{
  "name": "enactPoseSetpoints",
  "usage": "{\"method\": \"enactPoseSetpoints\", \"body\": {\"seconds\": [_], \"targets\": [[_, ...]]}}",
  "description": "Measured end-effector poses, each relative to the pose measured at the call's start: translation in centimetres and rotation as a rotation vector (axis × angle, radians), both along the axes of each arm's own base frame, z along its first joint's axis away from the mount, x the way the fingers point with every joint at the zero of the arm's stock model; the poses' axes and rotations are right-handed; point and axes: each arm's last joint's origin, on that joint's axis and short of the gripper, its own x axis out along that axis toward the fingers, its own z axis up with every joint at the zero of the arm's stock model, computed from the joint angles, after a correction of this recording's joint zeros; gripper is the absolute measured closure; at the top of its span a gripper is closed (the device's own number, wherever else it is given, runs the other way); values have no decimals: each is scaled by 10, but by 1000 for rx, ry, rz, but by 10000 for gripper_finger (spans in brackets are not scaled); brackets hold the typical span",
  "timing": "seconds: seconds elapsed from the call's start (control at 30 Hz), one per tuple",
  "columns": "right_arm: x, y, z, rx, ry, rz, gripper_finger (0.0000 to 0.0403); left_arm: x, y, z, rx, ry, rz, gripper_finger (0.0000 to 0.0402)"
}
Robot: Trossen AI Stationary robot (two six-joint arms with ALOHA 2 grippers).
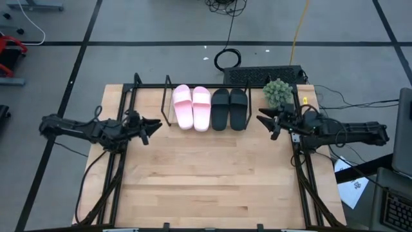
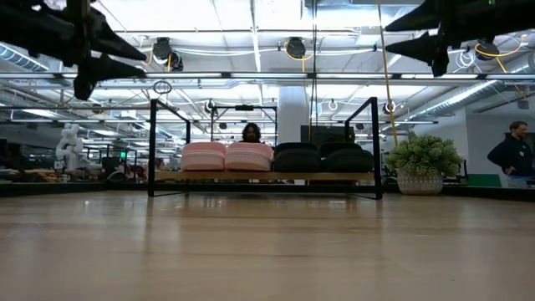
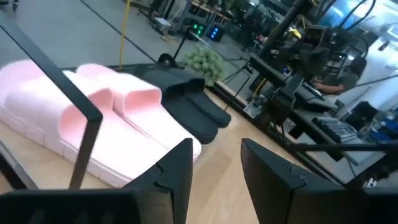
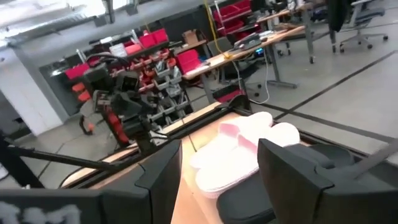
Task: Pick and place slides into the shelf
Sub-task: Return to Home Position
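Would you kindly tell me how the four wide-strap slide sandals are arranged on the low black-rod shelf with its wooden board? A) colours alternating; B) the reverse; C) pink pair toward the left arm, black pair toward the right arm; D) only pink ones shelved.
C: the pale pink slides lie together on the shelf's left-arm side, the black slides next to them; the left gripper and right gripper hang open, empty.

Pink slides (image 1: 192,107), black slides (image 1: 229,108), black-framed shelf (image 1: 167,103), seemingly light wood

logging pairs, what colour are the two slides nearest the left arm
Pale pink slides, beside the black pair; the high view shows it best.
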Motion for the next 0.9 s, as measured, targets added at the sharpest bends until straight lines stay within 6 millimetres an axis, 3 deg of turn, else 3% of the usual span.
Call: {"method": "enactPoseSetpoints", "body": {"seconds": [0.4,0.6,0.9], "targets": [[-7,-4,-48,42,-78,42,202,2,14,-15,27,102,-28,266],[-8,-4,-57,28,-104,41,202,3,18,-14,64,73,-9,266],[-8,-4,-65,2,-12,39,202,6,19,-55,43,21,-26,266]]}}
